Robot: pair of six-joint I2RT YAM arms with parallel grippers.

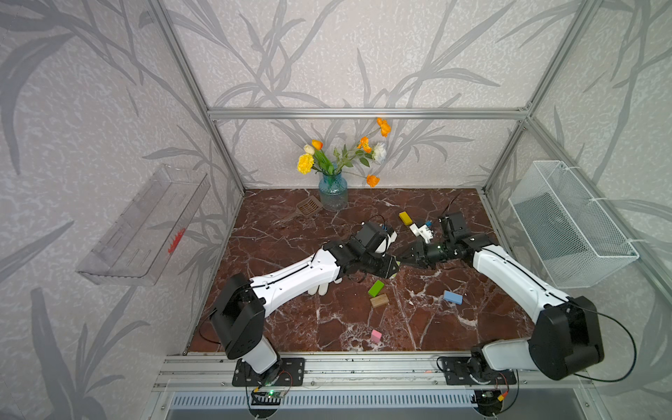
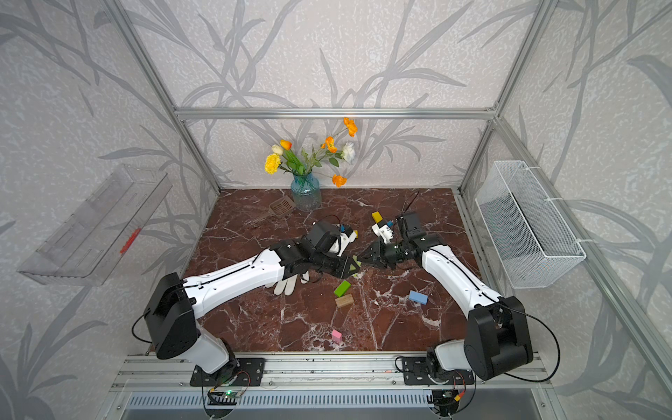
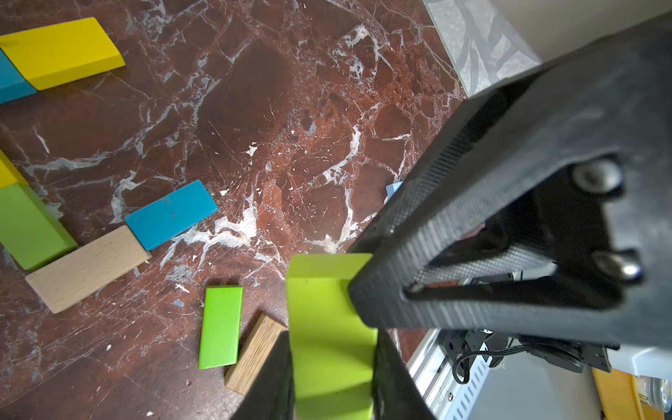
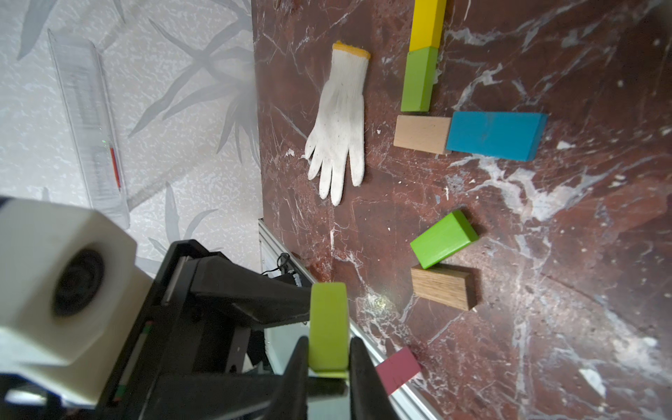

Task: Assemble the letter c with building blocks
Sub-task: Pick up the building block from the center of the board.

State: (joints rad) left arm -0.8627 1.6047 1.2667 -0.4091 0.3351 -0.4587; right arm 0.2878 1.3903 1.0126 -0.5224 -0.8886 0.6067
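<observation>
A lime-green building block (image 1: 399, 262) hangs above the table's middle, held from both sides. My left gripper (image 3: 331, 392) is shut on one end of the lime block (image 3: 327, 327). My right gripper (image 4: 329, 367) is shut on its other end (image 4: 329, 323). On the table lies a bent row of building blocks: yellow (image 4: 427, 23), green (image 4: 418, 78), plain wood (image 4: 422, 134) and blue (image 4: 496, 135). Loose blocks lie nearby: bright green (image 1: 376, 288), dark wood (image 1: 379, 300), light blue (image 1: 452, 297), pink (image 1: 376, 336) and yellow (image 1: 405, 218).
A white glove (image 2: 287, 283) lies under my left arm. A blue glass vase (image 1: 332, 192) of flowers and a brown slotted spatula (image 1: 309, 207) stand at the back. A wire basket (image 1: 571, 225) hangs on the right wall, a clear shelf (image 1: 145, 225) on the left.
</observation>
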